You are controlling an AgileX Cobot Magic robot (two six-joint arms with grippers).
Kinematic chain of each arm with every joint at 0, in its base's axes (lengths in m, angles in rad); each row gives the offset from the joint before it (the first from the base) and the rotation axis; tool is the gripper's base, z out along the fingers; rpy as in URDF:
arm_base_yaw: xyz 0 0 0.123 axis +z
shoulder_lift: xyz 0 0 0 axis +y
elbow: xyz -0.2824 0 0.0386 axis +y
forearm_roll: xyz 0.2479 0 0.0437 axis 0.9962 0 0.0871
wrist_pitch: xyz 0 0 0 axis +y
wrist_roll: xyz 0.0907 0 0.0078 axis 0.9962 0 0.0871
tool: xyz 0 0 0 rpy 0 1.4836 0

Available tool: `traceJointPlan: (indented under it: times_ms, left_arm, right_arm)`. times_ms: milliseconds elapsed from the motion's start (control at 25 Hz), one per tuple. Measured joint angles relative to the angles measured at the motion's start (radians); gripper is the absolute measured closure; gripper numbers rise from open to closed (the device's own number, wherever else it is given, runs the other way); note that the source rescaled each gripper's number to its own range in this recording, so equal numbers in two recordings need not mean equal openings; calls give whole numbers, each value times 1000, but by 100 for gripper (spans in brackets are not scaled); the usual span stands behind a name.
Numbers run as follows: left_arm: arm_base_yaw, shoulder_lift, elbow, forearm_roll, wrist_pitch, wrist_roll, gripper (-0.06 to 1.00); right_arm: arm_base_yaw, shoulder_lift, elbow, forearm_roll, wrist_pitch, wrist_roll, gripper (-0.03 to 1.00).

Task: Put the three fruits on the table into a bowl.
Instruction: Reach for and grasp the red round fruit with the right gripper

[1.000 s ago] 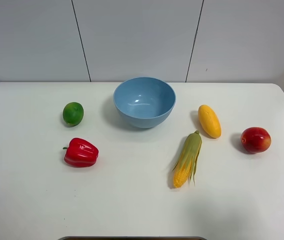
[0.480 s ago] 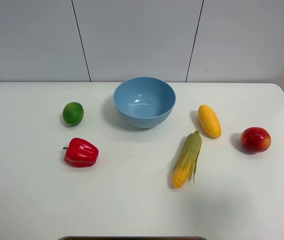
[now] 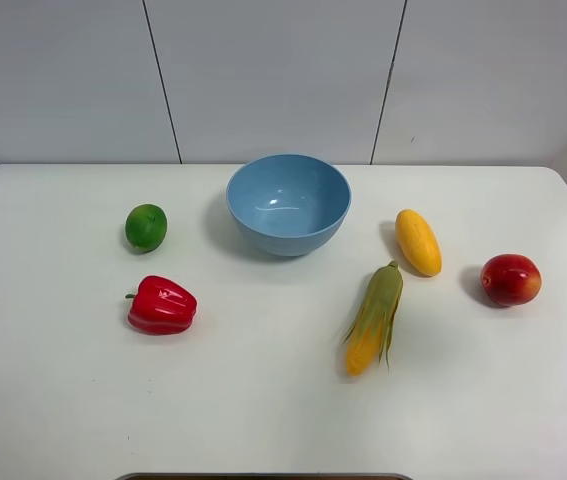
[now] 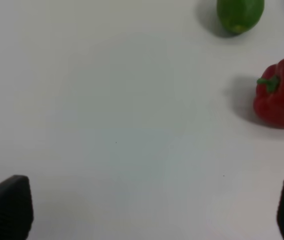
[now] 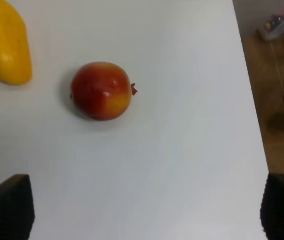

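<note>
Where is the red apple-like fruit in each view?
Exterior high: red fruit at the far right of the table, right of the mango.
Left wrist: not in it.
Right wrist: red fruit near the middle, apart from the mango.
Shared landmark: the mango, beside the fruit in both views that show it.

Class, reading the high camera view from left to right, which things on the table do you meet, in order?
Lime → bowl → corn cob → mango → red apple. Bell pepper omitted: it overlaps the lime's span.
</note>
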Motion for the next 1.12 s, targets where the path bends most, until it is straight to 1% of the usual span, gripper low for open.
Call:
traceJointPlan:
  times_ms: [80,240,400,560,760,880,960,1080,1120]
  left_arm:
    - [0,0,0,0,0,0,-6]
    - [0,0,0,0,0,0,-6]
    - [0,0,0,0,0,0,-6]
    - [0,0,0,0,0,0,-6]
    - [0,0,0,0,0,0,-6]
    - [0,0,0,0,0,0,-6]
    - [0,0,0,0,0,0,-6]
    - [0,0,0,0,0,0,-6]
    - [0,0,0,0,0,0,-6]
  right_arm:
    - [0,88,-10,-21,-9,-1,10]
    - [0,264,-22,-29,-61,-8,10]
    - [-26,427,-54,-26,-115,-10,10]
    - [-65,556,-118,2,-150,-36,10]
    - [-69,695,-202,66,-161,-92,10]
    - [-69,770,-215,86,-164,-104,10]
    - [-69,816,-218,87,-166,-104,9]
    - [-69,875,-218,87,-175,-104,1]
    - [-69,894,-218,87,-181,-104,0]
